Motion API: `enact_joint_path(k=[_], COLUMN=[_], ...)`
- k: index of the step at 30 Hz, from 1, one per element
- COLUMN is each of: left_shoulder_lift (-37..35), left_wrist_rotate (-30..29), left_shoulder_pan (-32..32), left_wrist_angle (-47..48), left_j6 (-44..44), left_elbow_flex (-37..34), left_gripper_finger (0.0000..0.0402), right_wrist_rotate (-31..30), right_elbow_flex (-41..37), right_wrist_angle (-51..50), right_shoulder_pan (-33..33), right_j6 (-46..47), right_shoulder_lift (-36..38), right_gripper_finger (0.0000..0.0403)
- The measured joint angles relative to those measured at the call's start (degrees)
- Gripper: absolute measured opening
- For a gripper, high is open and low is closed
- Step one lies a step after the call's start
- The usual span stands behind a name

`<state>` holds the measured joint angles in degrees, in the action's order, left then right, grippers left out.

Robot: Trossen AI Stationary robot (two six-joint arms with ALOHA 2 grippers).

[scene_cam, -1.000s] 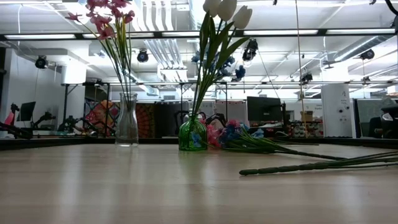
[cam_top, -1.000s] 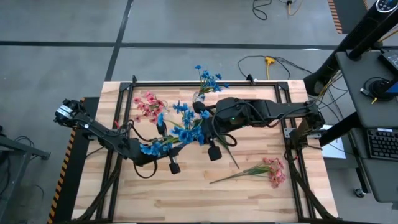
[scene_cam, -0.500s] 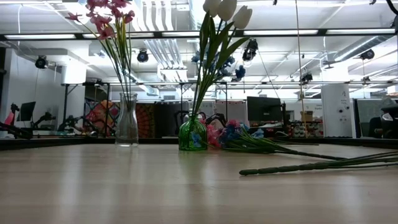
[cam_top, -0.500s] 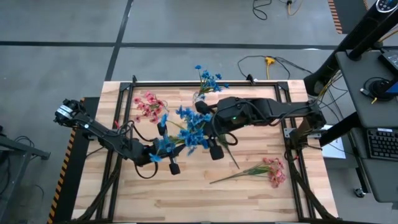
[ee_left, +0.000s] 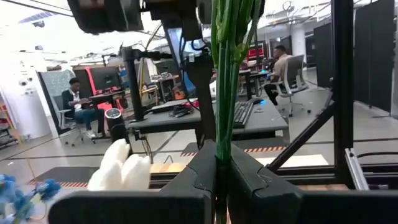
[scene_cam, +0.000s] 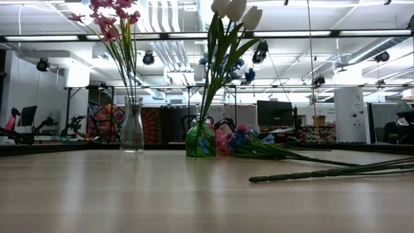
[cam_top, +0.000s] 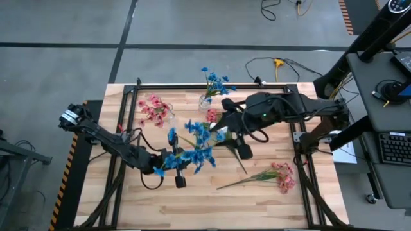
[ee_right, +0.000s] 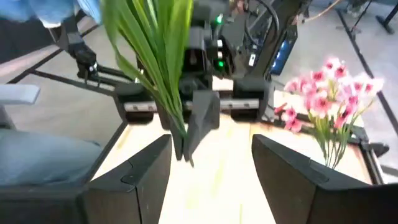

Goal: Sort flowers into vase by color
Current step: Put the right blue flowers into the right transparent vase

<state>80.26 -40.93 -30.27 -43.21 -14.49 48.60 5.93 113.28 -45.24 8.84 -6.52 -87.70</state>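
Observation:
A sprig of blue flowers (cam_top: 192,149) hangs above the middle of the table, and my left gripper (cam_top: 176,165) is shut on its green stems (ee_left: 222,74). My right gripper (cam_top: 234,142) stands open just right of the sprig with nothing between its fingers (ee_right: 134,180). A clear vase (scene_cam: 132,126) at the far left holds pink flowers (cam_top: 153,109). A green vase (scene_cam: 200,139) near the middle holds white buds, and a clear vase behind it holds blue flowers (cam_top: 214,82). A pink sprig (cam_top: 273,174) lies flat on the table at the near right. My left gripper pinches the bunch of green stems (ee_left: 222,127) between its two fingers (ee_left: 199,174). The fingers come in roughly level from the table's left and lie across the stems. The sprig is lifted clear of the table, its blue blossoms spread out beyond the hold.
A loose green stem (cam_top: 236,157) lies on the wood below my right gripper. More flowers (scene_cam: 249,142) lie by the green vase. A black frame (cam_top: 212,85) runs along the table's edges. Bare wood (cam_top: 160,205) fills the near left. People sit at desks beyond the table.
My right gripper has opened and drawn back from the blue sprig toward the table's right edge. The sprig stays in my left gripper, and its blossoms have swung a little toward the near edge.

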Motion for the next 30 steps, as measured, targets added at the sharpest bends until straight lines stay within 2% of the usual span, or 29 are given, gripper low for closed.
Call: enact_joint_path(k=[2, 5, 12, 17, 22, 26, 30], left_shoulder_lift=[0.8, 2.4, 5.9, 7.0, 9.0, 10.5, 11.0], left_wrist_rotate=[0.0, 0.0, 0.0, 0.0, 1.1, 1.6, 1.5], left_shoulder_pan=[-0.6, -1.5, -3.2, -3.4, -3.0, -2.6, -2.5], left_wrist_angle=[-0.8, -2.1, -9.1, -11.7, -15.1, -18.3, -19.4], left_j6=[-0.4, -0.7, -1.7, -3.6, -5.0, -5.9, -7.1], left_elbow_flex=[0.0, 0.0, -0.4, -0.4, -0.5, -0.5, -0.5], left_gripper_finger=[0.0, 0.0, 0.0, 0.0, 0.0, 0.0, 0.0], right_wrist_rotate=[0.0, 0.1, -0.1, -1.6, -3.3, -3.4, -5.2], right_elbow_flex=[-4.3, -14.6, -40.9, -55.5, -60.7, -60.2, -57.2], right_wrist_angle=[2.2, 10.9, 36.4, 60.1, 74.6, 74.5, 68.5], right_shoulder_pan=[0.2, 0.9, 2.8, 4.3, 4.5, 4.5, 4.6], right_j6=[0.7, 0.8, 1.0, 4.0, 5.1, 5.0, 4.4], right_shoulder_lift=[1.5, 4.9, 11.4, 10.9, 7.5, 5.5, 5.7], right_gripper_finger=[0.0215, 0.0215, 0.0215, 0.0215, 0.0215, 0.0215, 0.0215])
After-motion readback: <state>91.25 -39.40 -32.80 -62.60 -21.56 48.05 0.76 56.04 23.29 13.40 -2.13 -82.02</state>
